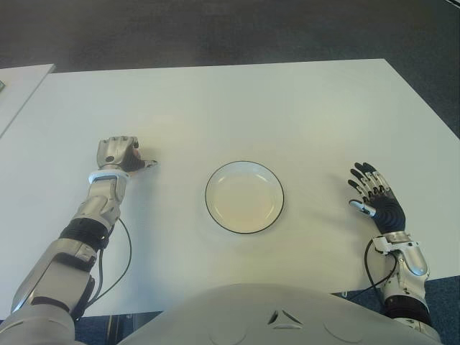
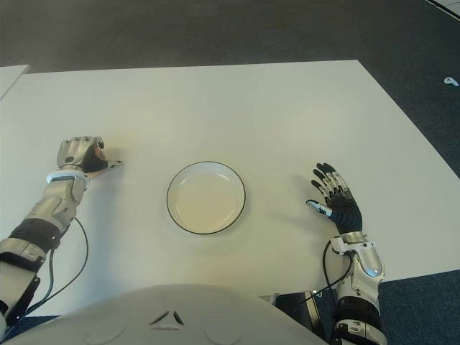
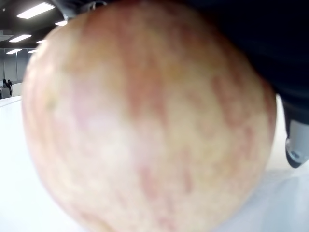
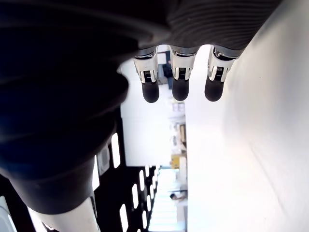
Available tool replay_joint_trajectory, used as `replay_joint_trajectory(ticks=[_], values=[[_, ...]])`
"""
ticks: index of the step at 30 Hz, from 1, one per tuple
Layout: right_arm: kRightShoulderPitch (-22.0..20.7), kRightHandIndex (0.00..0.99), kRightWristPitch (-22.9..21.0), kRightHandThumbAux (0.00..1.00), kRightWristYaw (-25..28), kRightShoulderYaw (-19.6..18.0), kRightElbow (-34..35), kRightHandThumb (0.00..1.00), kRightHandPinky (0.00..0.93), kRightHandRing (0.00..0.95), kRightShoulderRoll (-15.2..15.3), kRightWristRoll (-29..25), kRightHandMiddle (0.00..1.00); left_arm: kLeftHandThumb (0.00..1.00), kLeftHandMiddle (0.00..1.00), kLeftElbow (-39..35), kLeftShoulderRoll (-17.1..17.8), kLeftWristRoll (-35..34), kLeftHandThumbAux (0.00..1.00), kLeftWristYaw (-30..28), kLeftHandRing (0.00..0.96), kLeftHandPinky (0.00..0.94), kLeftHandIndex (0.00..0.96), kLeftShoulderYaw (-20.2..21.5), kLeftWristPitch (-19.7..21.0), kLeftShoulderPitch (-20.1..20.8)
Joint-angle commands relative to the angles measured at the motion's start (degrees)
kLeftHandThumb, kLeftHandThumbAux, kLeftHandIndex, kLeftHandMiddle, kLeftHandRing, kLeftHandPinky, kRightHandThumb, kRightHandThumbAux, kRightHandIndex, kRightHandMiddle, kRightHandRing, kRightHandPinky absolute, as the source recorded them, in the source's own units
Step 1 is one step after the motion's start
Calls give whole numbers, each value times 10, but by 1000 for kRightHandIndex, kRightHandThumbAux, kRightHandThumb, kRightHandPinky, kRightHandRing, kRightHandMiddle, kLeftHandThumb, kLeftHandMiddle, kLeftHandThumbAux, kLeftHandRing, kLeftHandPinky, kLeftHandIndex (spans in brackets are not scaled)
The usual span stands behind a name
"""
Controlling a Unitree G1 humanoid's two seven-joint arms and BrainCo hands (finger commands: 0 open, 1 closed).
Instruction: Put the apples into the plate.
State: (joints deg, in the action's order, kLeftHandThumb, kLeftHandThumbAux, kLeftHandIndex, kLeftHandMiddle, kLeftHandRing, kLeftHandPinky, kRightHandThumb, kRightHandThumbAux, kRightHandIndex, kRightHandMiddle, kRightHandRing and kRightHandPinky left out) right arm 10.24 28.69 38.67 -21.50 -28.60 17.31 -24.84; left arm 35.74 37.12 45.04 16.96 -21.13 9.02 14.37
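White worktop, plate at centre with nothing in it. Left robot hand, left of plate, clenched around an apple. Right robot hand, right of plate, fingers spread, holding nothing.

I am in what looks like an office or a lab hall. My white bench fills the middle of the eye views, with dark grey carpet across the top and a second white bench at the upper left. My left wrist view shows long ceiling lights at its upper left. My right wrist view shows a bright room with a dark ceiling and rows of bright lights low in the frame.
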Motion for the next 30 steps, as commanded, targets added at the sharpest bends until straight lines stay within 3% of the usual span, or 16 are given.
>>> replay_joint_trajectory(ticks=[1,10,30], values=[[13,34,-19,861,0,6,-32,0,8,0,-17,2,4,854,529,9,-19,-3,667,-27,801,770,401,-18,-2,-37],[14,36,-16,868,-1,5,-32,0,13,0,-18,3,8,855,529,-5,-20,-2,667,-37,793,765,402,-18,16,-39],[18,34,-8,863,0,8,-26,0,12,0,-20,7,7,853,530,-14,-15,-1,668,-37,806,779,399,-20,7,-37]])
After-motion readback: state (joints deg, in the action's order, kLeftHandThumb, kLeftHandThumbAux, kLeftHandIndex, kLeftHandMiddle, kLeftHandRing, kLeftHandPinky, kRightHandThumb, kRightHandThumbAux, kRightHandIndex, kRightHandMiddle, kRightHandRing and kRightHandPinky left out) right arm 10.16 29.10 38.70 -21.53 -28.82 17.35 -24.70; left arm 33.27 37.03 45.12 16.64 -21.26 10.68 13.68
